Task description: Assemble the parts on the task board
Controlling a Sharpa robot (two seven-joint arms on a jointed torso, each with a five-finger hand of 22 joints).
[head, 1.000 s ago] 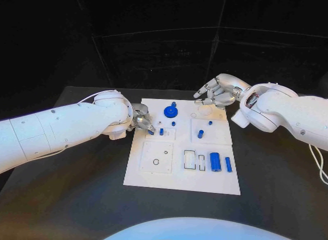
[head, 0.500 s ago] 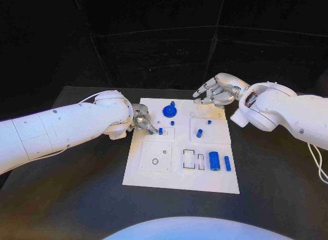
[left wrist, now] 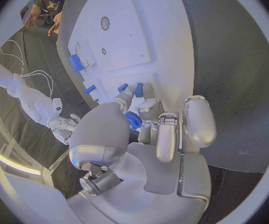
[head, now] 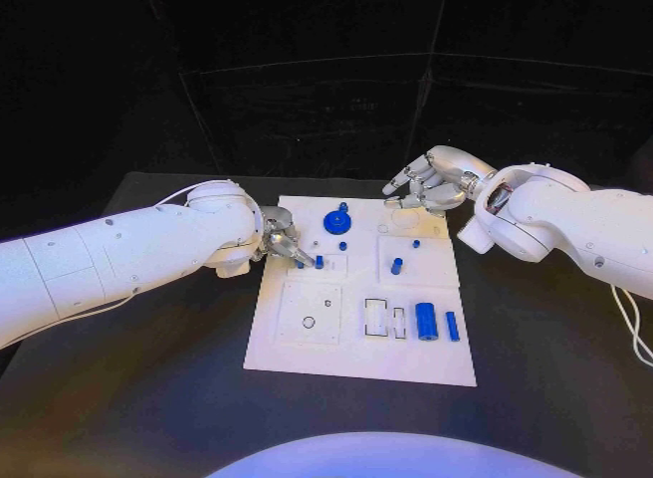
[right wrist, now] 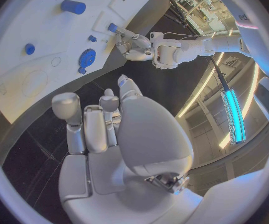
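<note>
My left hand (head: 284, 244) sits at the left edge of the task board (head: 358, 368), fingers curled in above small blue parts standing on the board, holding nothing. My right hand (head: 424, 189) hovers over the board's far right corner, fingers curled; it holds nothing. The blue gear (head: 338, 223) and large cylinder (head: 427, 321) rest on the board.

My worry is that a part, once gripped, tilts in my grip and jams at its hole, or slips out. My own fingers partly hide one of the small blue parts.
</note>
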